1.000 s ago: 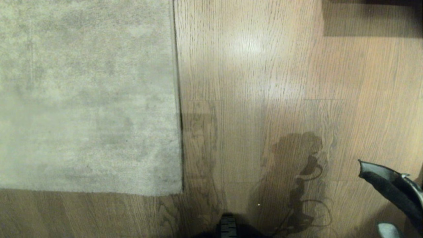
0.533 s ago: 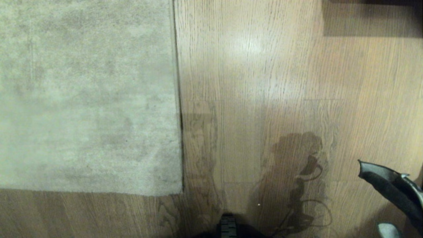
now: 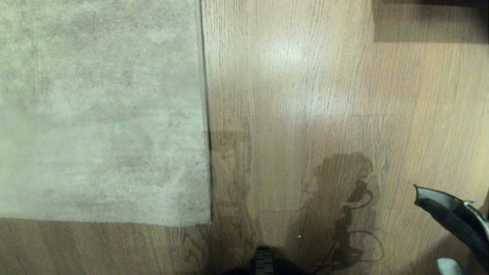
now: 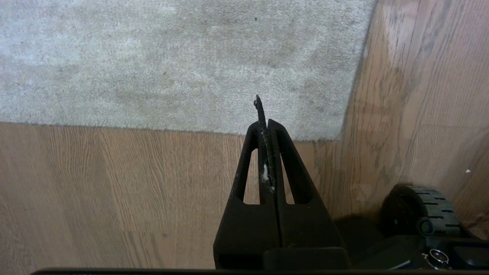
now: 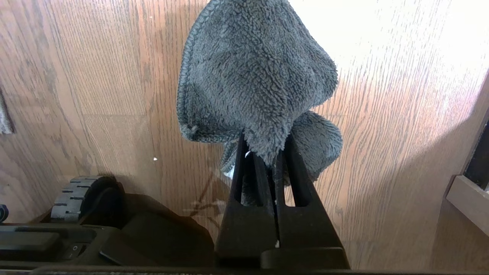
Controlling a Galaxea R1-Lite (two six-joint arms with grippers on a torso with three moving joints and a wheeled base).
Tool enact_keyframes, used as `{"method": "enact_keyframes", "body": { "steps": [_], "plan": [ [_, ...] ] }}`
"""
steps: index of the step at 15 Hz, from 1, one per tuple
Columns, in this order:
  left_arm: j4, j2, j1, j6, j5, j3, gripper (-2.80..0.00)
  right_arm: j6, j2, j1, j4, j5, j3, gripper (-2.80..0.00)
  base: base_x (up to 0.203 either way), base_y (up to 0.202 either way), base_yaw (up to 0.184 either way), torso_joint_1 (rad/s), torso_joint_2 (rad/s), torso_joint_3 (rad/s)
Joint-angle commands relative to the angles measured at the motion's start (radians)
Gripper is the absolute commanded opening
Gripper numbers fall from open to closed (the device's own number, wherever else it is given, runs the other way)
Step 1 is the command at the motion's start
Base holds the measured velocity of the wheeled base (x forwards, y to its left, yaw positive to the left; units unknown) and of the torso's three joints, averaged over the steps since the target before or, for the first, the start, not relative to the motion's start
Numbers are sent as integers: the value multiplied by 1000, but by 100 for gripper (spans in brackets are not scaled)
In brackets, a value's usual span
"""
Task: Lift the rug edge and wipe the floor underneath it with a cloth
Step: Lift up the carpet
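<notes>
- One rug lies flat on the floor, filling the left part of my head view; one corner of it shows near my base.
- Two borders meet at that corner: the rug edge running away from me, straight, with a thin dark line along it, and a second border running across toward my left.
- The rug edge lies down on the planks, not lifted.
- My left gripper hangs above the floor just short of the near border, close to the corner. Its two fingers are pressed together and hold nothing. A few pale lint specks cling where they meet.
- My right gripper hangs above bare floor, well apart from the rug. Its two fingers are clamped on one cloth.
- The cloth is dark grey and fluffy with a stitched hem; it bunches into two lobes beyond the fingertips. It does not touch the planks.
- In the head view, part of the held cloth shows at the lower right.
- Wheels counted: one ribbed black wheel in the left wrist view, one in the right wrist view.
- One bright patch of glare sits on the planks ahead of me.
</notes>
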Motion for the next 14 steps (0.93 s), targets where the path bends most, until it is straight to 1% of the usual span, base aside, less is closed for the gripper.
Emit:
{"method": "enact_keyframes", "body": {
  "steps": [1, 3, 7, 9, 10, 12, 14],
  "plan": [
    [-2, -1, 0, -5, 0, 0, -280, -1, 1, 0, -1, 1, 0, -280, 0, 0, 0, 0, 0, 0],
    [-10, 0, 0, -10, 1, -5, -280, -1, 1, 0, -1, 1, 0, -280, 0, 0, 0, 0, 0, 0],
    [33, -1, 0, -10, -2, -113, -280, -1, 2, 0, -1, 1, 0, -280, 0, 0, 0, 0, 0, 0],
    [54, 7, 0, -9, -16, -169, -280, -1, 2, 0, -1, 1, 0, -280, 0, 0, 0, 0, 0, 0],
    [85, 19, 0, -9, -32, -211, -280, -1, 2, 0, -1, 1, 0, -280, 0, 0, 0, 0, 0, 0],
    [156, 69, 0, -10, -89, -306, -280, -1, 2, 0, -1, 1, 0, -280, 0, 0, 0, 0, 0, 0],
    [173, 138, 0, -11, -143, -360, -280, -1, 1, 0, -1, 1, 0, -280, 0, 0, 0, 0, 0, 0]
  ]
}}
